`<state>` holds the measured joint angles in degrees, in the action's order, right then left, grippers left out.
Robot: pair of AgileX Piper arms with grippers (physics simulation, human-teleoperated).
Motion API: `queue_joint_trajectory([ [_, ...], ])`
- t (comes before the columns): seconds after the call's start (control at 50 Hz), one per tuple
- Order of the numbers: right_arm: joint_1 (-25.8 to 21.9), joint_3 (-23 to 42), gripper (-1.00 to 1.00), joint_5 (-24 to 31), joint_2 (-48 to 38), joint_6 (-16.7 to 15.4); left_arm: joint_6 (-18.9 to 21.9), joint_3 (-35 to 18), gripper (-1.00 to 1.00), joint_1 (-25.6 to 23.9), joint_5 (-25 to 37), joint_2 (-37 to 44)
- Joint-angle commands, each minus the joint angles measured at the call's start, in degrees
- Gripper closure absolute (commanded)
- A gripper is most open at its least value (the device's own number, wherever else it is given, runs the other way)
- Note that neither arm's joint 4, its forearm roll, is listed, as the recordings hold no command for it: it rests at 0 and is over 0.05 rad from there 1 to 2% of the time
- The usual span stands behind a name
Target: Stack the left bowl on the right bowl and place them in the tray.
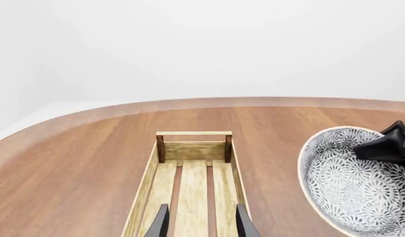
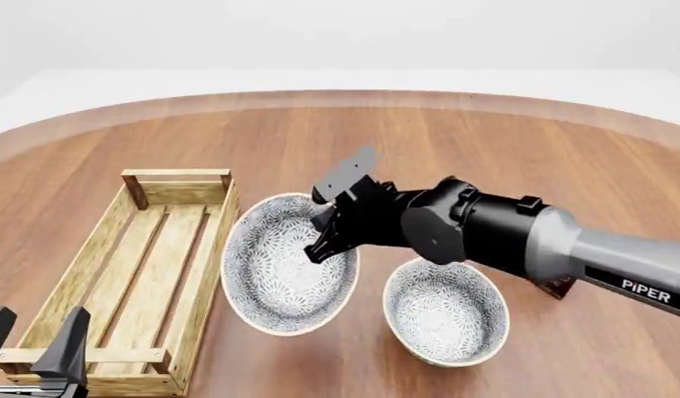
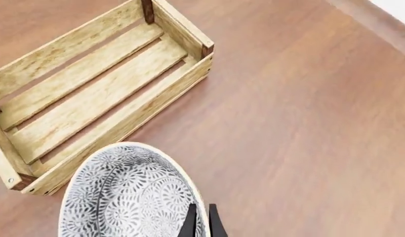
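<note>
The right gripper (image 2: 323,236) pinches the left bowl (image 2: 283,267) by its rim, seemingly lifted beside the tray (image 2: 196,290). Next: over the right bowl (image 2: 442,308). The left gripper (image 2: 36,336) idles, spread.

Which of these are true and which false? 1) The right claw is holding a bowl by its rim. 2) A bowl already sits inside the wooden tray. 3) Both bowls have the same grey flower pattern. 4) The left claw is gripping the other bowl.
1) True: the right claw pinches the rim of the left bowl, which is tilted.
2) False: the tray holds nothing; both bowls are outside it.
3) True: the right bowl matches the held one.
4) False: the left claw is open over the tray's near end, holding nothing.
</note>
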<state>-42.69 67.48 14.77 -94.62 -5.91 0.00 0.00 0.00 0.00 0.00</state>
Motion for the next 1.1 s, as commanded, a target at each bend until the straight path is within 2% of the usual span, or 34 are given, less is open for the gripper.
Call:
queue_joint_trajectory([
  [0.02,3.42,0.04,1.0,2.49,7.11,2.05,0.0,0.0,-1.0,0.0,0.0,0.0],
  [0.18,5.16,-0.5,1.0,5.16,11.46,3.92,0.0,0.0,-1.0,0.0,0.0,0.0],
  [0.22,6.63,-0.41,1.0,6.1,11.4,3.08,0.0,0.0,-1.0,0.0,0.0,0.0],
  [0.24,5.89,-0.79,1.0,5.84,12.55,4.28,0.0,0.0,-1.0,0.0,0.0,0.0],
  [0.26,6.6,-0.9,1.0,6.46,12.85,3.77,0.0,0.0,-1.0,0.0,0.0,0.0],
  [0.42,8.87,-2.71,1.0,7.83,17.42,5.71,0.0,0.0,-1.0,0.0,0.0,0.0],
  [0.66,13.0,-8.45,1.0,10.45,27.16,9.43,0.0,0.0,-1.0,0.0,0.0,0.0],
  [0.78,14.14,-12.28,1.0,11.44,32.93,12.51,0.0,0.0,-1.0,0.0,0.0,0.0],
  [1.1,17.98,-23.31,1.0,8.46,41.79,17.07,0.0,0.0,-1.0,0.0,0.0,0.0],
])
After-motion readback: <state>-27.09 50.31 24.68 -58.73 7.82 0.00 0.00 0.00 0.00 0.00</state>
